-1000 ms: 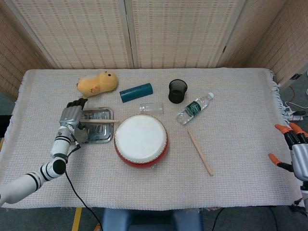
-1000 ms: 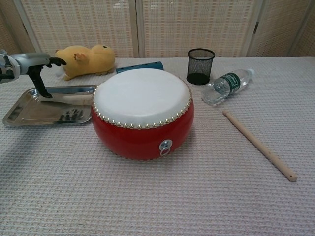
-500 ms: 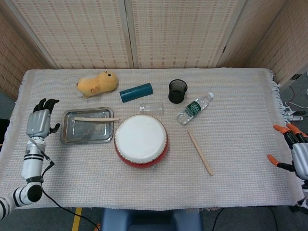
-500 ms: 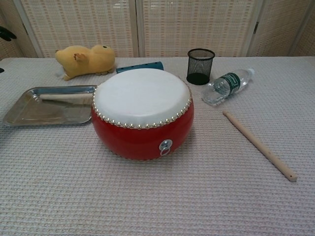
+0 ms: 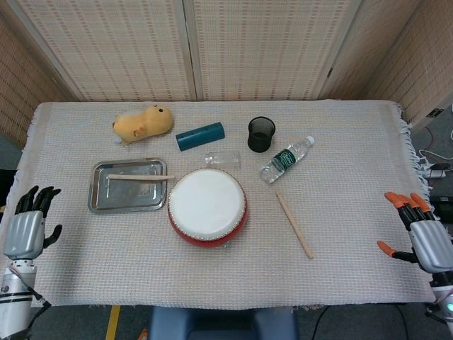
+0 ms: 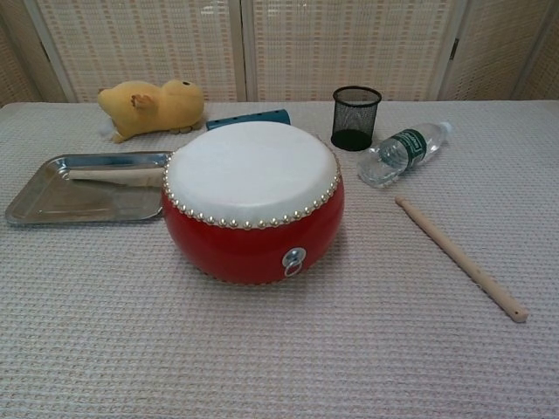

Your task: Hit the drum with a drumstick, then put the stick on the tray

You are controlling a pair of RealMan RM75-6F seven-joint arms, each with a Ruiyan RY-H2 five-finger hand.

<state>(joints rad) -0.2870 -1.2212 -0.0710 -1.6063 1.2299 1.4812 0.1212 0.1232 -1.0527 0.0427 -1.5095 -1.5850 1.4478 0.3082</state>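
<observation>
A robot's two hands hover at the near corners of a cloth-covered surface [image 5: 340, 212], seen from above and from chest height. The left hand [image 5: 27, 228] hovers just inside the near left edge, fingers spread apart and holding nothing. The right hand [image 5: 419, 237], with orange fingertips, hovers at the near right edge, also spread and empty.

Between the hands, closest to the viewer, stands a red drum [image 6: 253, 201] with a white skin and a ring of studs. To the right hand's side of the drum, a wooden stick [image 6: 460, 257] lies loose on the cloth, well apart from that hand. On the left hand's side, just beside the drum, lies a metal tray [image 5: 127, 185], and a second drumstick [image 5: 139, 176] lies flat inside it along its far edge, its tip reaching over the rim toward the drum.

Beyond the drum lies a small clear cup [image 5: 222, 159] on its side and a plastic water bottle [image 5: 286, 159], also lying down. Farthest from both hands are a yellow plush toy [image 6: 151, 107], a blue cylinder [image 5: 200, 136] on its side, and an upright black mesh pen cup [image 6: 355, 116].
</observation>
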